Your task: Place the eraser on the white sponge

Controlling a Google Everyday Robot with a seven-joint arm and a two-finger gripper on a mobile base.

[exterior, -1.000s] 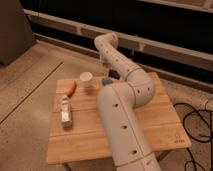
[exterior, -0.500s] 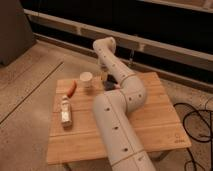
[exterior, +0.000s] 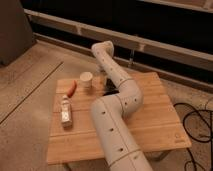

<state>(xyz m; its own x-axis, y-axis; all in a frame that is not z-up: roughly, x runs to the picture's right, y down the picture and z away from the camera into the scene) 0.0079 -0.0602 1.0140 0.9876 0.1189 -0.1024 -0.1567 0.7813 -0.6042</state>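
My white arm rises from the bottom edge, bends over the middle of the wooden table [exterior: 150, 117] and reaches to the far side. My gripper [exterior: 104, 83] hangs down behind the arm's wrist, just right of a pale round cup-like object [exterior: 86, 80]. A dark shape [exterior: 108, 91] sits right under the gripper; I cannot tell what it is. A small white oblong item [exterior: 65, 112] lies near the table's left edge. No eraser shows clearly; it may be hidden by the arm or the gripper.
A red-orange pepper-like item [exterior: 72, 88] lies left of the round object. Black cables [exterior: 197, 127] lie on the floor to the right. A dark wall with rails runs behind the table.
The arm's elbow has shifted slightly left and lower over the table. The objects on the table have not moved.
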